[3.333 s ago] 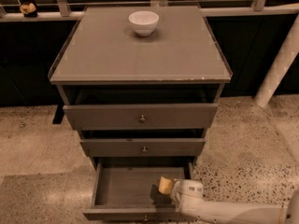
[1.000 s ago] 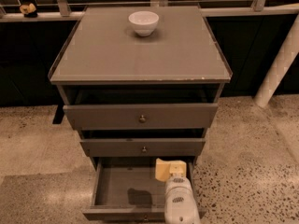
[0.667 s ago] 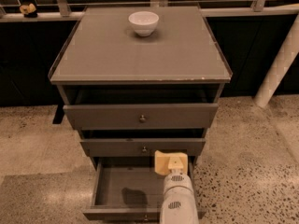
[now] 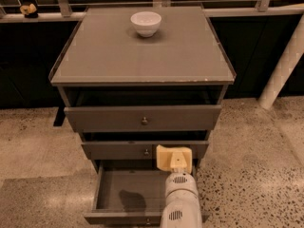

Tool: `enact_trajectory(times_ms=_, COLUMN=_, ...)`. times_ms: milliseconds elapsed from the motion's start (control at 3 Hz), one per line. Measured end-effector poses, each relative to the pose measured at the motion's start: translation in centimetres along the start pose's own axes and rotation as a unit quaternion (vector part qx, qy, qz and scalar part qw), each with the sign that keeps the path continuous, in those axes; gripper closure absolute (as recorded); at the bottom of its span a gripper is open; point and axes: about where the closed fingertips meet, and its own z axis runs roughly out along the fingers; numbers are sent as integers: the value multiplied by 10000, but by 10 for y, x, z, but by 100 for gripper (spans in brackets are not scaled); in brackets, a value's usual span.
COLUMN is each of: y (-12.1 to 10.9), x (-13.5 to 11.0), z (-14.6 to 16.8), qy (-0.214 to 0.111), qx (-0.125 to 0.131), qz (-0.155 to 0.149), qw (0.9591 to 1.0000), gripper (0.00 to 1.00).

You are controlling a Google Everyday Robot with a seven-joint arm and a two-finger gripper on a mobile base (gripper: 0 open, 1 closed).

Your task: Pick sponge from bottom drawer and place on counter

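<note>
My gripper [image 4: 175, 159] hangs above the right back part of the open bottom drawer [image 4: 114, 194], level with the front of the middle drawer. It is shut on the pale yellow sponge [image 4: 162, 158], which sticks out to the left of its yellowish pads. My white arm [image 4: 179, 205] rises from the bottom edge of the view over the drawer's right side. The drawer floor shows only the arm's shadow. The counter [image 4: 142, 56] is the flat grey-brown top of the cabinet, well above the gripper.
A white bowl [image 4: 146, 23] stands at the back middle of the counter. The top drawer [image 4: 142, 118] and middle drawer [image 4: 118, 150] stand slightly pulled out. A white post [image 4: 282, 65] leans at the right. The floor is speckled stone.
The gripper has risen out of the bottom drawer with the sponge and moved a little up and toward the cabinet. The arm now comes in from below instead of from the right.
</note>
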Motion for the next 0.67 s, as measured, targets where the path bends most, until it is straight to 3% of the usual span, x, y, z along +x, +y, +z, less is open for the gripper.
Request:
enact_trajectory(times_ms=333, y=-19, x=20, z=4, qy=308, qx=155, qz=-111, qw=9993, gripper=100)
enact_trajectory(times_ms=667, y=-62, x=64, z=11, qy=775, qx=473, qz=-199, qw=9957, gripper=100)
